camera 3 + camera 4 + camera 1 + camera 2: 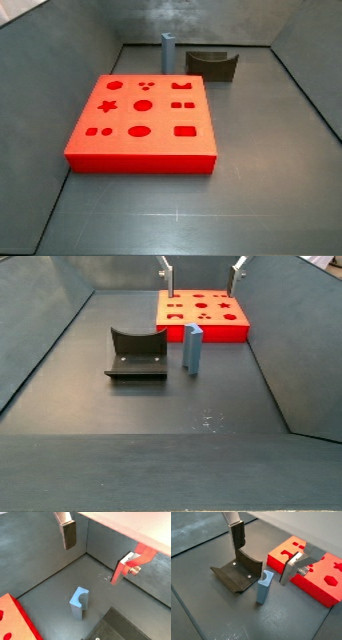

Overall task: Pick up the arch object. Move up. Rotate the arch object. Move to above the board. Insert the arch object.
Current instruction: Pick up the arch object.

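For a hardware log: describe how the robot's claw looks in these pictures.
The claw has two flat silver plate fingers tipped with dark pads. In a wrist view one finger shows as a silver plate with a long dark grey pad; the other carries a red-orange bracket with a small bolt head. No cables or markings are visible. In a side view only thin finger tips show.

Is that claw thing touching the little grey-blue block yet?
Apart. In a side view the gripper hangs high over the board, with the red board showing between it and the standing arch object.

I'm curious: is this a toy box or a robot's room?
Probably a robot test bin: grey walls, a red board with shaped holes, a small arch object, a fixture, and the open gripper above.
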